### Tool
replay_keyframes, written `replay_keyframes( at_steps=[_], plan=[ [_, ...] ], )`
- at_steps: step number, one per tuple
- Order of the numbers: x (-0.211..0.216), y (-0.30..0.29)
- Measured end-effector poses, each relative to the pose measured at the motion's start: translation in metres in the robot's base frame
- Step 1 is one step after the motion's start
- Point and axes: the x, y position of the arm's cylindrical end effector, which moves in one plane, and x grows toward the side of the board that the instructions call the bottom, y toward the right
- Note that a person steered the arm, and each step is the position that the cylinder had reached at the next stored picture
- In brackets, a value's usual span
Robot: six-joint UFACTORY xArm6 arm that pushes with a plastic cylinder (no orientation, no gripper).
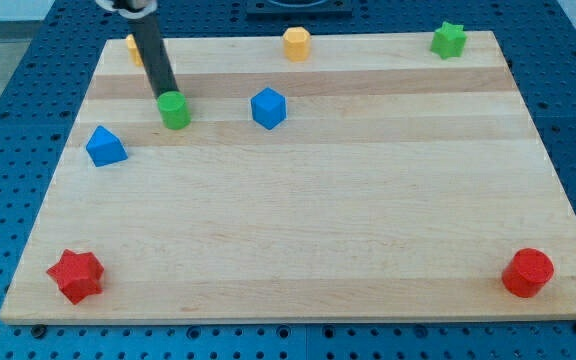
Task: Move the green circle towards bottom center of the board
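Green, the circle (175, 110) sits in the wooden board's (308, 240) upper left, well apart from the bottom center, so nearly all the push remains. My tip (165, 97) touches its upper-left edge; the rod has no fingers to report.

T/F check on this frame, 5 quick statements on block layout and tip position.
1. My tip sits at the green circle, on its upper-left side. True.
2. The green circle is already at the board's bottom centre. False: it lies in the upper left part.
3. The red star is in the bottom-left corner. True.
4. The green star is next to the green circle. False: it is far off, at the top-right corner.
5. A blue block lies to the right of the green circle. True.
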Motion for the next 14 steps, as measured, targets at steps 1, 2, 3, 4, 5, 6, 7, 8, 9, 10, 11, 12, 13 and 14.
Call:
replay_keyframes(
  at_steps=[1,2,3,4,5,6,7,8,9,10,11,12,13,14],
  plan=[
    [0.036,0.012],
    [0.071,0.025],
    [0.100,0.029],
    [0.113,0.023],
    [0.119,0.000],
    [0.126,-0.013],
    [0.130,-0.013],
    [0.137,0.007],
    [0.156,0.025],
    [0.174,0.045],
    [0.181,0.074],
    [0.184,0.101],
    [0.184,0.119],
    [0.184,0.137]
  ],
)
